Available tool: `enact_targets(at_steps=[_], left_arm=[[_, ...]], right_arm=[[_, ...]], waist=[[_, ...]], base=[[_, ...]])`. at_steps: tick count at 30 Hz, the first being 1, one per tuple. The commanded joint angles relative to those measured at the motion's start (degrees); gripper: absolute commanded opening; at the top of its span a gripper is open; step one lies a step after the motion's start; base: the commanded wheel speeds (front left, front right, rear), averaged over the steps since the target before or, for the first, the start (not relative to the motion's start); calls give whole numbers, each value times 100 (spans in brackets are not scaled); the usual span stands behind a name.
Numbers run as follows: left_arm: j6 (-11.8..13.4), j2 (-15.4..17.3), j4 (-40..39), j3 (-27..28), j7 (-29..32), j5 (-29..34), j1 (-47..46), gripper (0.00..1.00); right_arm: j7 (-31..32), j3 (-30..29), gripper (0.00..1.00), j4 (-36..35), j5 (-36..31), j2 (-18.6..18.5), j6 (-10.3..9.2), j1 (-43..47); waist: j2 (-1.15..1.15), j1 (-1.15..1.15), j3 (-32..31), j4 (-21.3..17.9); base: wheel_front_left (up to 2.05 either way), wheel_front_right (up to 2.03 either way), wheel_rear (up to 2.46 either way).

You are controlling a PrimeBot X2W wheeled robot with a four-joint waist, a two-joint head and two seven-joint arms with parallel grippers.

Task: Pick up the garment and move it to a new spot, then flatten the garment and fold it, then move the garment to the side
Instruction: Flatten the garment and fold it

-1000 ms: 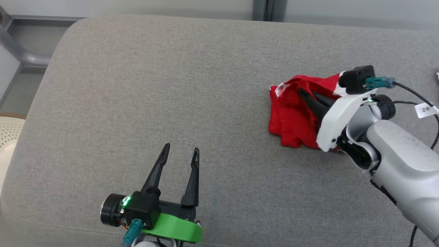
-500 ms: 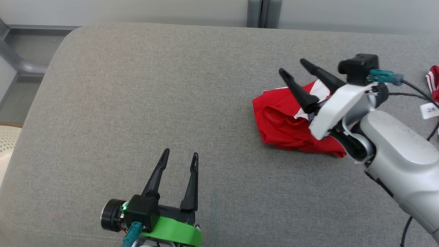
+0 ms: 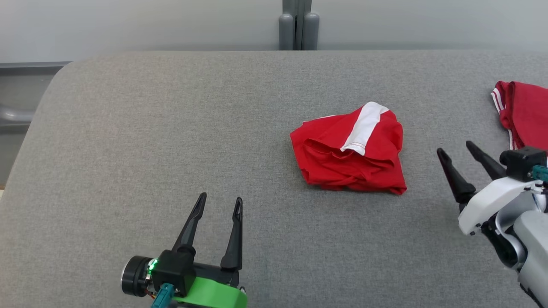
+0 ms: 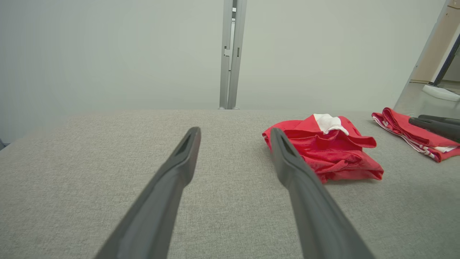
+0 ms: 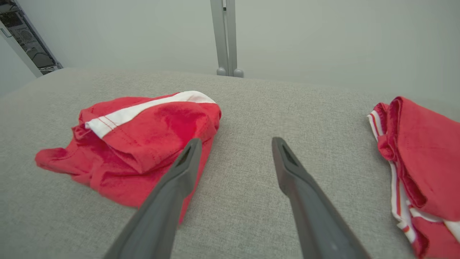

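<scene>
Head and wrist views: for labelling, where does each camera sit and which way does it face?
Head view: on the head, looking down at the grey cushion; left gripper and right gripper show.
Left wrist view: low over the cushion, facing the wall; own fingers show.
Right wrist view: likewise; own fingers show.
Shared: all three show the crumpled red garment.

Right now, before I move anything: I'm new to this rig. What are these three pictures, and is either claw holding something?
It is a two-armed robot. The head view looks down from its head: left gripper at lower left, right gripper at lower right. The other two pictures come from wrist cameras, each looking along that gripper's two dark fingers. On the grey padded surface lies a crumpled red garment with a white band; a second red garment lies at the right edge. Both grippers are open and hold nothing.
</scene>
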Motion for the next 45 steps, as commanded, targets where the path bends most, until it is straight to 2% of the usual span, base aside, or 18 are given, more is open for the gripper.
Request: enact_targets(at_steps=[1,2,4,5,13,21,28,35,40,45], left_arm=[[-41,14,-8,8,-14,9,71,100],[-43,15,-5,2,-14,9,64,100],[-58,15,2,-8,-14,9,34,100],[-73,15,10,-18,-14,9,8,100],[-62,15,25,-73,-14,-59,-130,100],[-8,14,16,-169,-14,-150,-213,100],[61,14,-15,-284,-14,-252,-294,100],[119,14,-17,-350,-14,-316,-369,100],[140,14,-50,-294,-14,-312,-348,100],[126,14,-39,-258,-14,-330,-245,100]], right_arm=[[-38,-19,100,-60,-60,90,2,121],[-34,11,100,-89,-82,126,2,159],[21,83,24,-130,-135,198,2,207],[48,125,0,-122,-177,230,2,215],[249,380,0,180,-141,468,2,-14],[485,695,0,507,83,484,2,-368],[210,789,0,394,49,426,2,-1104],[-97,383,0,435,-482,522,2,-1596],[-95,-328,0,20,-880,423,2,-962],[-98,-578,0,-88,-1047,491,2,-432]], waist=[[0,0,10,-34],[0,0,17,-36],[0,0,39,-24],[0,0,56,-6],[0,0,220,317],[0,0,396,683],[0,0,525,869],[0,0,600,975],[0,0,610,937],[0,0,604,793]], base=[[0,0,0],[0,0,0],[0,0,0],[0,0,0],[0,0,0],[0,0,0],[0,0,0],[0,0,0],[0,0,0],[0,0,0]])
